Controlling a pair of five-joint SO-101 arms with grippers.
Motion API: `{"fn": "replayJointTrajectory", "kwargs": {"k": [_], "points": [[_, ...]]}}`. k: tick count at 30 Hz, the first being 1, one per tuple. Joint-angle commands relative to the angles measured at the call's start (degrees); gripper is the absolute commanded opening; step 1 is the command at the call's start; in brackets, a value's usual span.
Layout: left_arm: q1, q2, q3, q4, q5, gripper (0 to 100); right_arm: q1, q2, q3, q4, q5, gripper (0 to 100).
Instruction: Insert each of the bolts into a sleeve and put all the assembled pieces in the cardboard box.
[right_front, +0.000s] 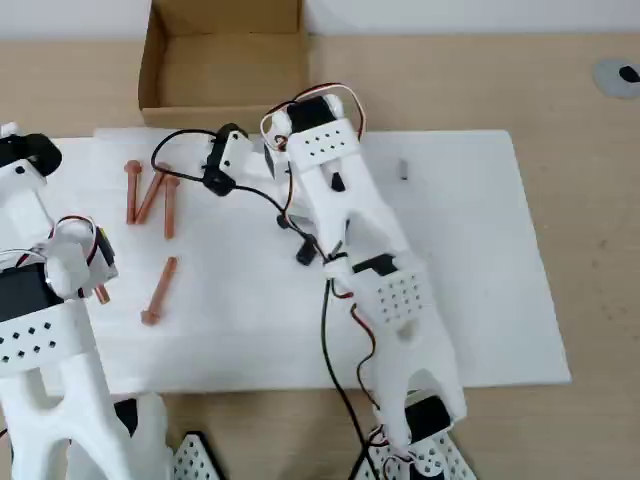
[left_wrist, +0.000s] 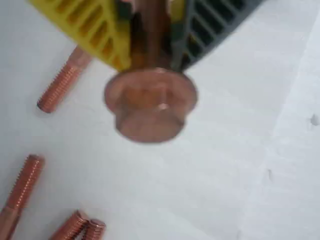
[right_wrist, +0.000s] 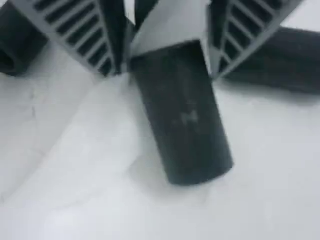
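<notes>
A bolt (left_wrist: 150, 107) is held in the left pincer (left_wrist: 150, 55), well apart from the cardboard box (right_front: 152, 60); a sleeve (right_wrist: 185, 120) is held in the right pincer (right_wrist: 165, 45), near it. Insertion is judged next: alignment is needed.

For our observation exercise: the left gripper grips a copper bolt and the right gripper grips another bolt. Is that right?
No. The left gripper grips a copper bolt, but the right gripper grips a dark sleeve, as the right wrist view shows.
</notes>
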Motion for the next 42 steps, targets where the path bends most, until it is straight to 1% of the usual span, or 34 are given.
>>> {"fn": "replayJointTrajectory", "kwargs": {"k": [1, 7, 12, 19, 21, 27, 33, 42], "points": [[0.1, -1.4, -0.3, 0.2, -0.4, 1, -2.5, -5.9, -2.2, 0.9, 1.7, 13.8], [0.1, -1.4, -0.3, 0.2, -0.4, 1, -6.1, -12.5, -2.0, 0.9, 1.7, 15.1], [0.1, -1.4, -0.3, 0.2, -0.4, 1, -7.0, -16.5, -1.5, 0.9, 1.5, 15.5], [0.1, -1.4, -0.5, 1.5, -0.6, 1, -6.8, -18.2, 10.6, 0.9, 2.7, 15.4], [0.1, -1.4, -0.3, 1.8, -1.8, 1, -6.7, -18.6, 12.3, 0.9, 3.2, 15.4], [0.1, -1.4, -0.2, 1.8, -2.1, 1, -4.8, -17.5, 13.4, 0.8, 4.3, 15.4], [0.1, -1.4, -0.2, 1.8, -2.1, 1, -2.8, -11.8, 13.0, 0.8, 5.0, 15.4], [0.1, -1.4, -0.2, 1.8, -3.2, 1, -2.2, -6.5, 12.5, 0.5, 5.7, 15.4]]}}
